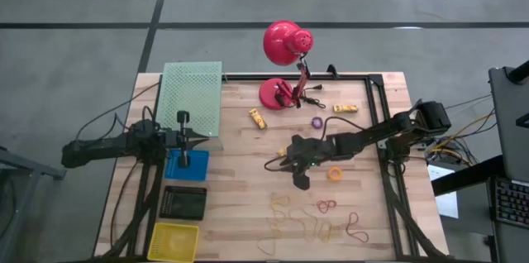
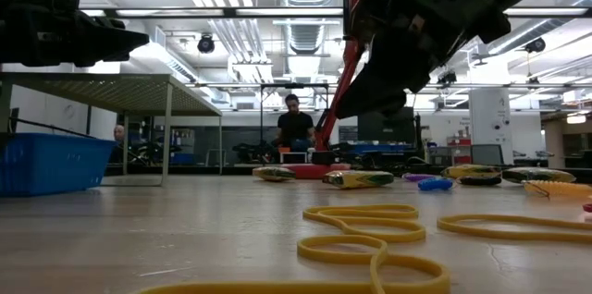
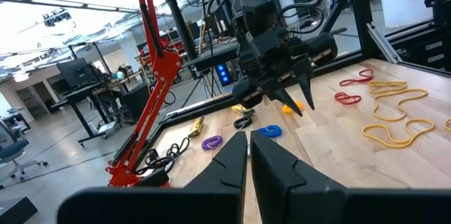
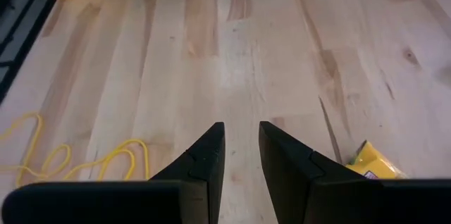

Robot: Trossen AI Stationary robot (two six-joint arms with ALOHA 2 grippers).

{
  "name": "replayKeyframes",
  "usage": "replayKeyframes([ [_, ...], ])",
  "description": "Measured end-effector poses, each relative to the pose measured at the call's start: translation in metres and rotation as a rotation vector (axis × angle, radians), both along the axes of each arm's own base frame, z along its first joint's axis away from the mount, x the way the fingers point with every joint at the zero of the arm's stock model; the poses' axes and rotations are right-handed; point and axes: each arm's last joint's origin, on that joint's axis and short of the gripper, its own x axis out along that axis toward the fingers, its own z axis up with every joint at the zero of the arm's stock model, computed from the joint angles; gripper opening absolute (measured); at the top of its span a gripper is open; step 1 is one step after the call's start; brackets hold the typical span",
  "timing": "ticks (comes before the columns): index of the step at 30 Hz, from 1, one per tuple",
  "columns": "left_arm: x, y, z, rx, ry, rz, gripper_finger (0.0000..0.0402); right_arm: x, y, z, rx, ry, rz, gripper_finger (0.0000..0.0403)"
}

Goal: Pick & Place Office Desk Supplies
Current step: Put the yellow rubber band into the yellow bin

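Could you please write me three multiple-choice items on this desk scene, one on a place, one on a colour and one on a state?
1. Where does the red desk lamp stand on the table?
A. at its far edge, near the middle
B. at its near edge
C. inside a bin

2. What colour is the bin at the table's near left corner?
A. green
B. yellow
C. white

3. How do the right gripper's jaws stand?
A. clamped on a rubber band
B. clamped on the lamp
C. slightly apart with nothing between them

Answers: 1 A, the high view shows its base at the far edge. 2 B, the high view shows it yellow. 3 C, the right wrist view shows bare wood in the gap.
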Motion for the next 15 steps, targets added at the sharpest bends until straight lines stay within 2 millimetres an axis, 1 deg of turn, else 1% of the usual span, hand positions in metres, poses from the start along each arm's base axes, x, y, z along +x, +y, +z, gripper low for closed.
replayKeyframes([
  [5, 0.0, 0.0, -0.0001, 0.0, 0.0, 0.0, 0.0023, 0.0, 0.0, 0.0, -0.054, -0.008, 0.041, 0.0086],
  [10, 0.0, 0.0, -0.0001, 0.0, 0.0, 0.0, 0.0023, -0.0001, 0.0, 0.0002, -0.061, -0.01, 0.046, 0.0086],
  [15, 0.0, 0.0, -0.0001, 0.0, 0.0, 0.0, 0.0023, 0.0, -0.0006, 0.0001, -0.104, -0.017, 0.077, 0.0086],
])
